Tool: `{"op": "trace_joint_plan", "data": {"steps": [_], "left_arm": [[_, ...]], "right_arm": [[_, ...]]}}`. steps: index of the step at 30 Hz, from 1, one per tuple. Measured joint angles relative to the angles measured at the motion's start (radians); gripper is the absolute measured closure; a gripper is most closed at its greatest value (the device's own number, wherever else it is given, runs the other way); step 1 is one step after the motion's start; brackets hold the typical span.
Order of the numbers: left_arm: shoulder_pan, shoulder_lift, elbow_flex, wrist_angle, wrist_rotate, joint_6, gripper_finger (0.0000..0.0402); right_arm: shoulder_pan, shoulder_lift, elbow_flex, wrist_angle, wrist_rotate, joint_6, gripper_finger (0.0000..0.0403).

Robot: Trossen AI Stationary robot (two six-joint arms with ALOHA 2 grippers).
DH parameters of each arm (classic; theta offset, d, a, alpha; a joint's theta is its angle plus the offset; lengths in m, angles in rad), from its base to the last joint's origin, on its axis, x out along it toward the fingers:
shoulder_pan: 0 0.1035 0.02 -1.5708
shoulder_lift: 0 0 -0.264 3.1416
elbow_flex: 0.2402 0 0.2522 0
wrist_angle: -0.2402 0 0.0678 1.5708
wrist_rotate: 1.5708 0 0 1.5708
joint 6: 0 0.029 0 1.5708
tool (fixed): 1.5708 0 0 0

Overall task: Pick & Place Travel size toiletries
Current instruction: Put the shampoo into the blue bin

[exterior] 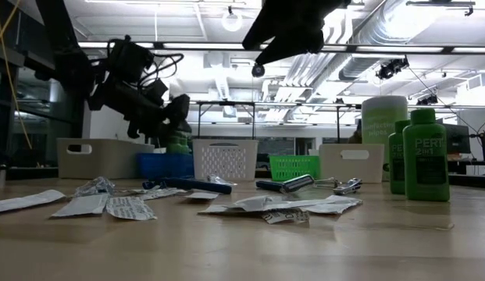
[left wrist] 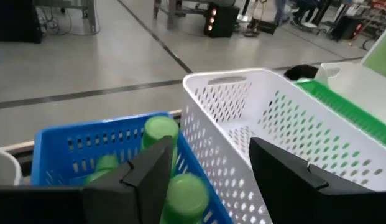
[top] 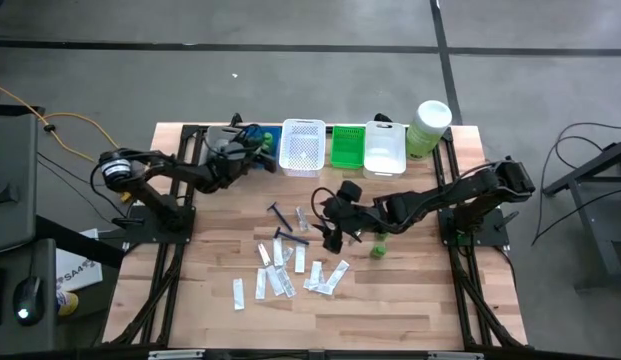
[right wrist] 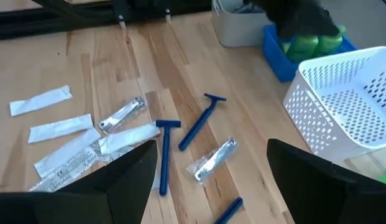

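Several small green bottles (left wrist: 160, 132) lie in the blue basket (left wrist: 74, 152). My left gripper (left wrist: 208, 180) hovers open just above that basket, its fingers touching nothing; in the high view it is at the far left of the basket row (top: 252, 140). My right gripper (top: 330, 222) is open and empty above the table's middle. Below it lie blue razors (right wrist: 199, 121), silvery packets (right wrist: 212, 158) and flat white sachets (right wrist: 59, 127). Two green bottles (exterior: 426, 154) stand upright on the table to the right of my right gripper; they also show in the high view (top: 378, 246).
Along the far edge stand a pale basket (top: 222, 142), the blue basket, a white perforated basket (top: 302, 146), a green basket (top: 347, 147) and a white basket (top: 385, 150). The big pale-green canister (top: 430, 125) stands at the far right. Bare wood lies toward the near edge.
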Motion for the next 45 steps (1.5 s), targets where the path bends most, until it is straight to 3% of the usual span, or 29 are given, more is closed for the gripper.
{"op": "trace_joint_plan", "data": {"steps": [5,13,18,30,40,45], "left_arm": [[0.000,-0.074,0.000,-0.069,0.030,-0.002,0.0186],[-0.001,-0.234,0.000,-0.271,0.165,-0.047,0.0186],[-0.068,-0.358,-0.001,-0.386,0.231,-0.049,0.0196],[-0.359,-0.509,0.000,-0.485,0.205,0.003,0.0251],[-0.507,-0.520,0.000,-0.503,0.149,0.030,0.0254],[-0.548,-0.520,0.000,-0.522,0.125,0.030,0.0254]], "right_arm": [[0.000,0.000,0.000,-0.025,0.000,0.020,0.0106],[0.023,-0.005,0.000,-0.030,0.051,0.020,0.0106],[0.042,-0.024,-0.001,-0.068,0.052,0.008,0.0106],[0.080,-0.133,0.001,-0.312,0.066,0.128,0.0106],[0.202,-0.169,-0.002,-0.598,0.230,0.372,0.0106],[0.268,-0.169,-0.100,-0.596,0.264,0.494,0.0106]]}}
